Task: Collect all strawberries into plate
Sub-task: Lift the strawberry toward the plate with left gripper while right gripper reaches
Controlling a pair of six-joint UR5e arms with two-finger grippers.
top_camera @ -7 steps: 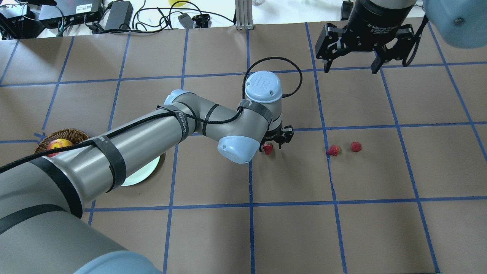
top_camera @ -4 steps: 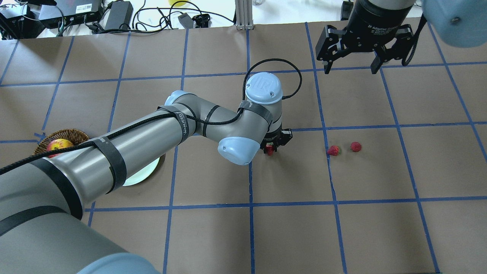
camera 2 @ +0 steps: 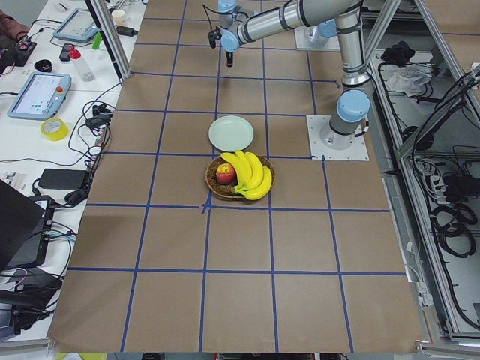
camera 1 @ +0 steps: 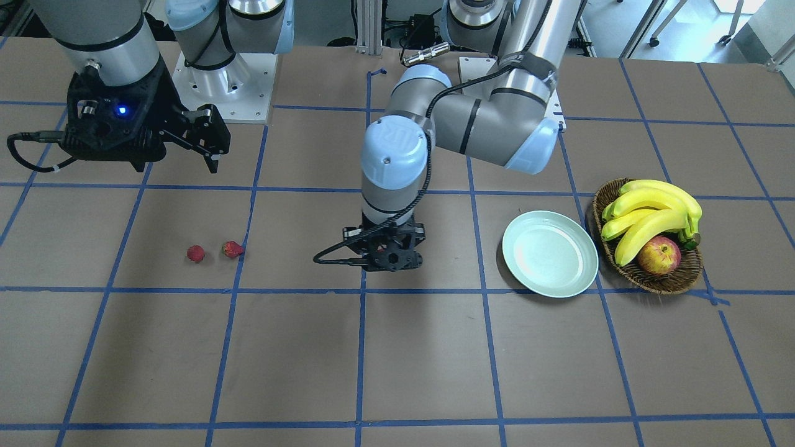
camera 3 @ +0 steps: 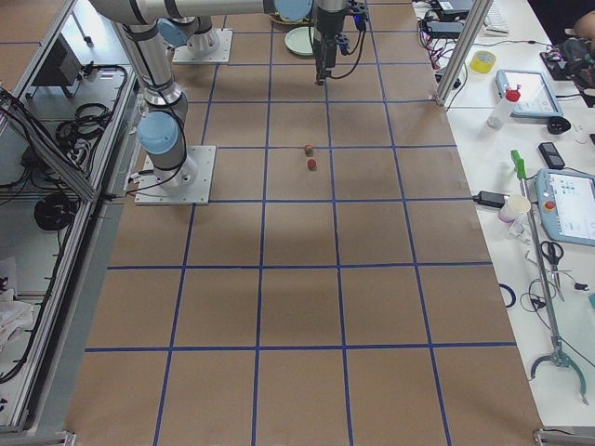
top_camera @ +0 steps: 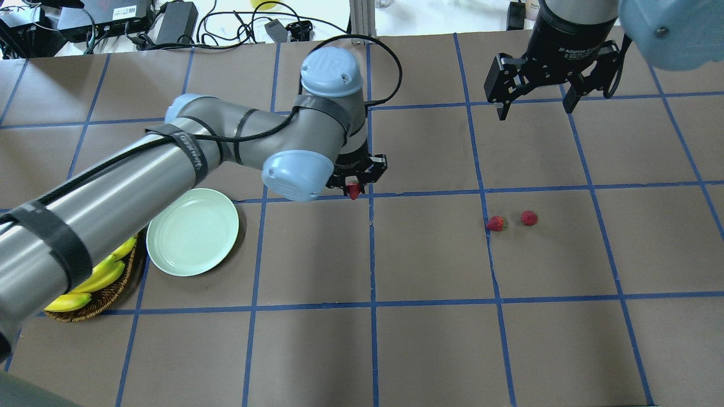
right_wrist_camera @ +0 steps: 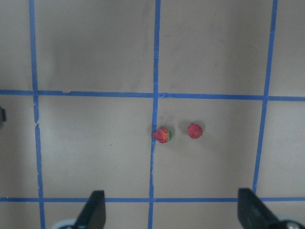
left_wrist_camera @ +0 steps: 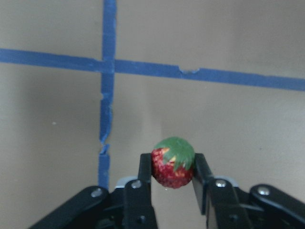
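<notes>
My left gripper (top_camera: 354,185) is shut on one strawberry (left_wrist_camera: 173,162), red with a green cap, and holds it above the table near a blue tape crossing. It also shows in the top view (camera 1: 386,253). Two more strawberries (top_camera: 496,223) (top_camera: 529,217) lie side by side on the table to the right, also seen in the right wrist view (right_wrist_camera: 162,135) (right_wrist_camera: 194,130). My right gripper (top_camera: 534,111) hangs open and empty above and beyond them. The pale mint-green plate (top_camera: 192,232) sits empty to the left of my left gripper.
A brown wicker basket (camera 1: 649,282) with bananas (camera 1: 652,208) and a red-yellow apple (camera 1: 658,256) stands right beside the plate (camera 1: 549,252). Cables and power boxes (top_camera: 175,20) lie beyond the table's far edge.
My left gripper shut on the strawberry, lifted it, and carried it left and farther from the robot, toward the plate. The right gripper shifted slightly to the right.
</notes>
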